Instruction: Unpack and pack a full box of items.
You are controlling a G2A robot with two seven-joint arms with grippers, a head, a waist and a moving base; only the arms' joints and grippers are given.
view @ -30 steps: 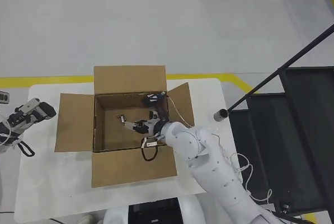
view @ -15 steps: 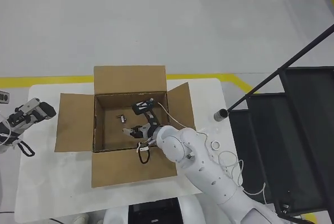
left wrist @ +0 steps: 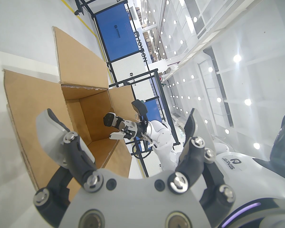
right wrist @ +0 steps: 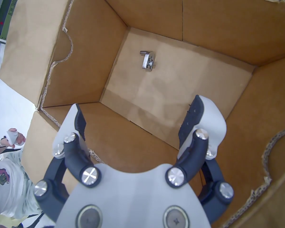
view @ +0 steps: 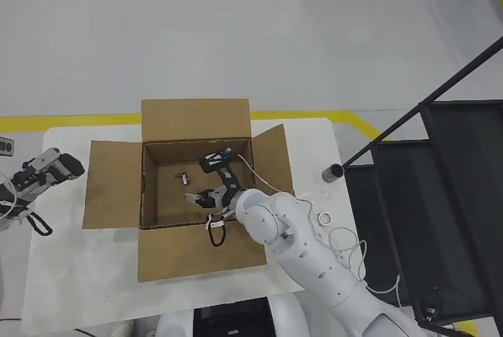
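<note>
White table [view: 66, 253] carries the open box [view: 112, 185], where the right hand [right wrist: 137, 110] hangs inside, spread wide, empty.

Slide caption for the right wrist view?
Open right claw above the open brown cardboard box, one small grey metal bracket lying on its floor.

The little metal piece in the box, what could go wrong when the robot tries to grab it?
1. The metal piece is small and lies flat on the floor of the box, so the open right tool might slip off it or just push it along.
2. The tool must go deep down between the walls, so a finger or the arm might bump the cardboard.
</note>
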